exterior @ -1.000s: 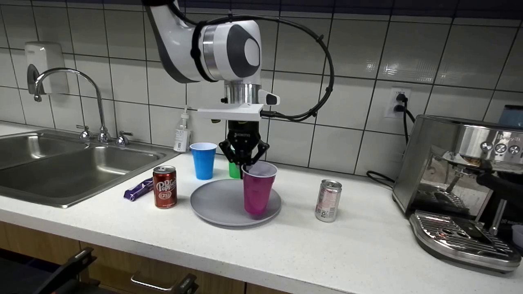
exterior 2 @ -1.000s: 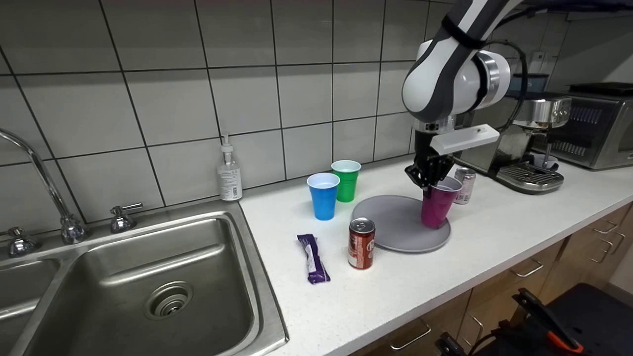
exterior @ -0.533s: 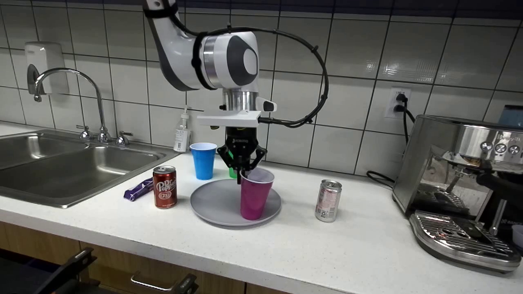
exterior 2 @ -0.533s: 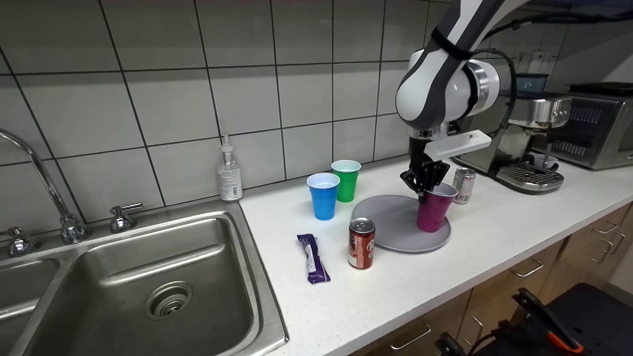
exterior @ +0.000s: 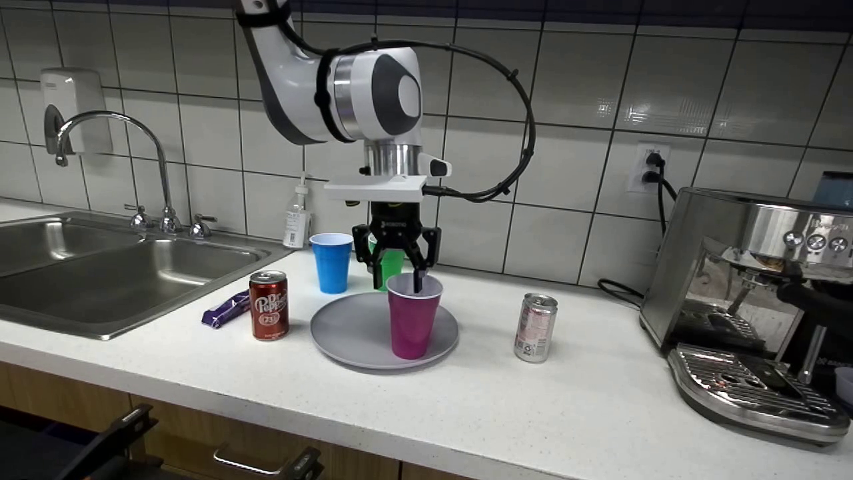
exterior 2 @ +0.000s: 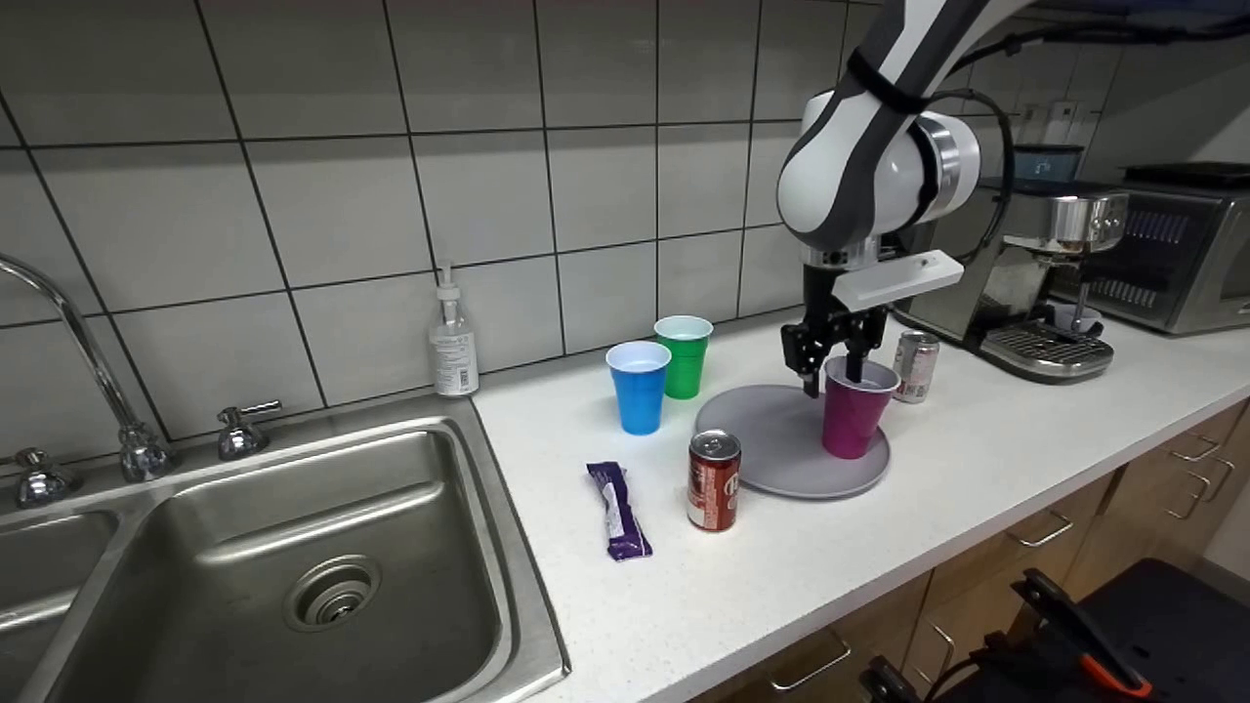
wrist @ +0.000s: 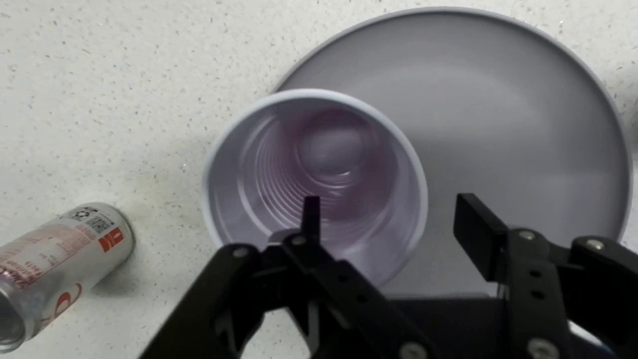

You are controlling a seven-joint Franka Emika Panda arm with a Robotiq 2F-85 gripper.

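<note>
Straddling the left wall of a magenta cup [exterior: 411, 327], the tool [exterior: 398, 283] stands with its jaws well parted and has hold of nothing. In the wrist view, one finger [wrist: 311, 217] lies within the outline of the cup's mouth (how deep its tip reaches cannot be told), while the opposite finger [wrist: 473, 234] is outside, above a gray plate [wrist: 518, 144]. The cup stands upright on the right part of this plate, which rests on a white tabletop [exterior: 480, 400]. In the first exterior view a blue cup [exterior 2: 640, 395] and a green cup [exterior 2: 687, 363] stand beyond the plate's far edge; to its left are a red can [exterior 2: 714, 483] and a purple wrapper [exterior 2: 620, 513], and to its right stands a silver can [exterior: 535, 327].
</note>
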